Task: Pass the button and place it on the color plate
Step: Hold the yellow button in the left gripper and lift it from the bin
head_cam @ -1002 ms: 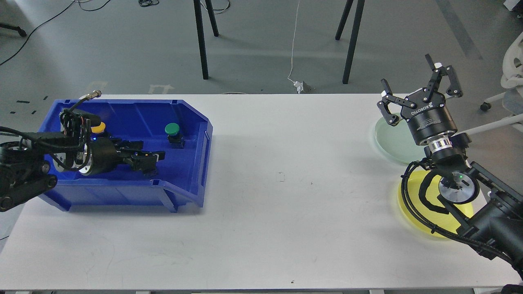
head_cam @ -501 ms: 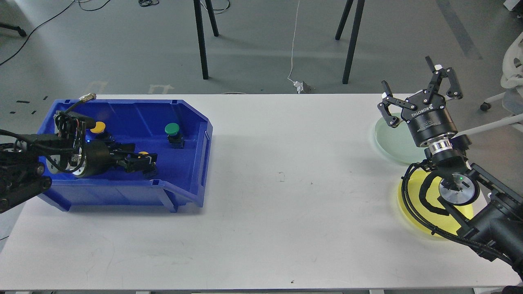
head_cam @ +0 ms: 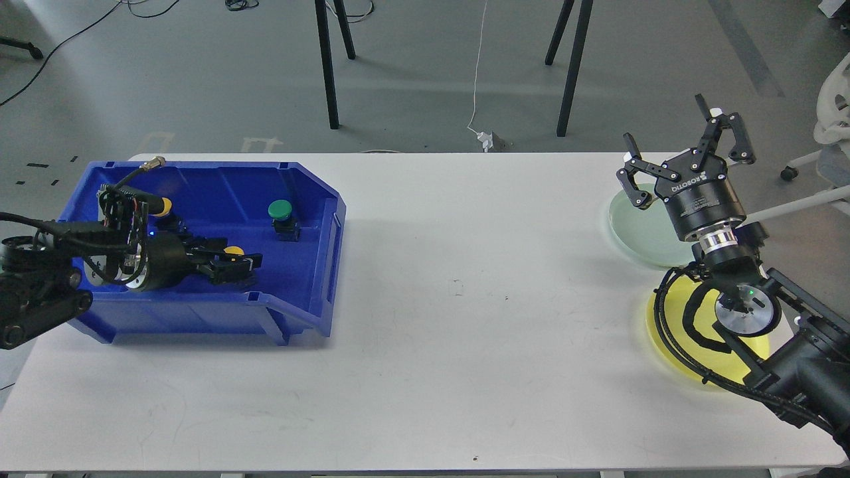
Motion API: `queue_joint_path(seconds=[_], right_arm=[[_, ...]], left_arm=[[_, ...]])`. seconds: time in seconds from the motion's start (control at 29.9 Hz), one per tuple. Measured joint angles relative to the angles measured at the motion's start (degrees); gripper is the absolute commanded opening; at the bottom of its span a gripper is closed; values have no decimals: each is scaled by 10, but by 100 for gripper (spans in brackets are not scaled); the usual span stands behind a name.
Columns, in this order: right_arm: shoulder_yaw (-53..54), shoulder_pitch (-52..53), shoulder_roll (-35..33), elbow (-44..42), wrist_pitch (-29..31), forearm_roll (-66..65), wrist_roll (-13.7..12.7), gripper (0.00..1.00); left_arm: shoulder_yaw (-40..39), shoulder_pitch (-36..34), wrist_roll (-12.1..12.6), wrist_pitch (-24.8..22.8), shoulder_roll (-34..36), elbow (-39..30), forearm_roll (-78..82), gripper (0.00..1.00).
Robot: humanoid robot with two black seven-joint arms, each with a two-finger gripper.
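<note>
Inside the blue plastic bin [head_cam: 312, 219] at the surface's [head_cam: 425, 332] nine o'clock side: three mushroom-head push buttons on black bases. One yellow-capped button [head_cam: 233, 251] sits at the left claw [head_cam: 240, 264], whose fingers appear narrowed around it, apparently gripping the black body under the cap; contact too dark to confirm fully. A second yellow-capped button [head_cam: 163, 205] near the bin's ten o'clock corner, partly behind the arm's cabling. A green-capped button [head_cam: 279, 210] free-standing toward the bin's two o'clock area, well apart from the claw.

Judged as small, light, rigid plastic: no crush risk, yet smooth and domed on top, so likely slippery if pinched on the cap. Better hold: the squarish black base below the cap, on its flat sides. Top-heavy shape, so prone to tipping if nudged.

Right claw [head_cam: 684, 156] raised at the three o'clock side, fingers spread wide, holding nothing, above a pale green round plate [head_cam: 631, 229]. Yellow round plate [head_cam: 671, 318] just nearer, at four o'clock, partly hidden by the arm.
</note>
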Motion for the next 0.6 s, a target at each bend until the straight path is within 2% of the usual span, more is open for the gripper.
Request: queue_joint_path(seconds=[0.6], right_arm=[[4,-1,1,1,0,1,0,100]], left_arm=[[0,-1,0,-3,1,1,0,78]])
